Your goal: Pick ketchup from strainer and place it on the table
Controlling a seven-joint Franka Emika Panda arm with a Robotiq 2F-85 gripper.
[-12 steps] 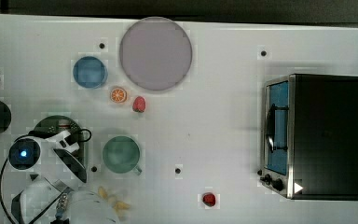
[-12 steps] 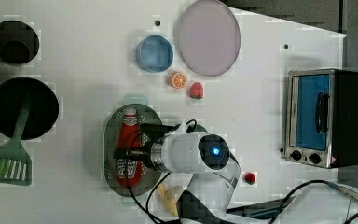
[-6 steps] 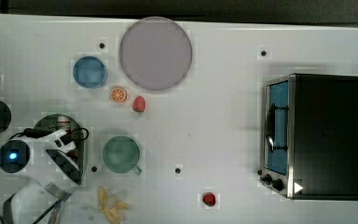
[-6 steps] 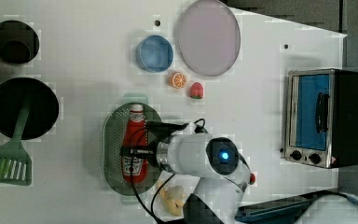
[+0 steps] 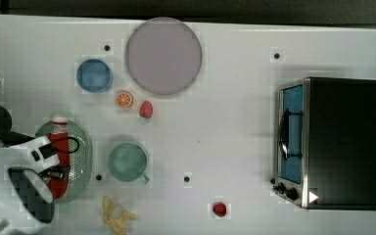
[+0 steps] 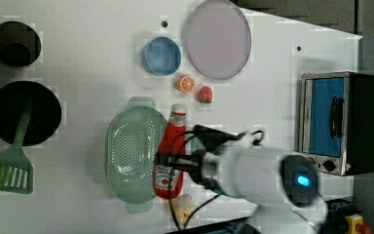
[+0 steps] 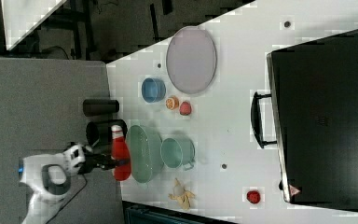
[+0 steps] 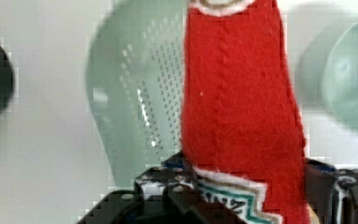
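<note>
A robot gripper (image 6: 168,163) clamps the middle of the ketchup (image 6: 170,151) bottle, held above the green strainer (image 6: 129,156) – even gripped near its middle, the soft bottle could tilt or slip free before reaching the table (image 6: 92,53).

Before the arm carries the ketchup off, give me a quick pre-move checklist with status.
1. Grip: fingers closed on the ketchup near its middle, seen in the wrist view: ok.
2. Lift: ketchup appears raised off the strainer in the left view; rim clearance: cannot tell.
3. Strainer otherwise empty in the left view: ok.
4. Cap on the bottle: ok.
5. Free table for the drop, between mug and oven: ok.
6. Cable near the bottle, snag risk: cannot tell.
</note>
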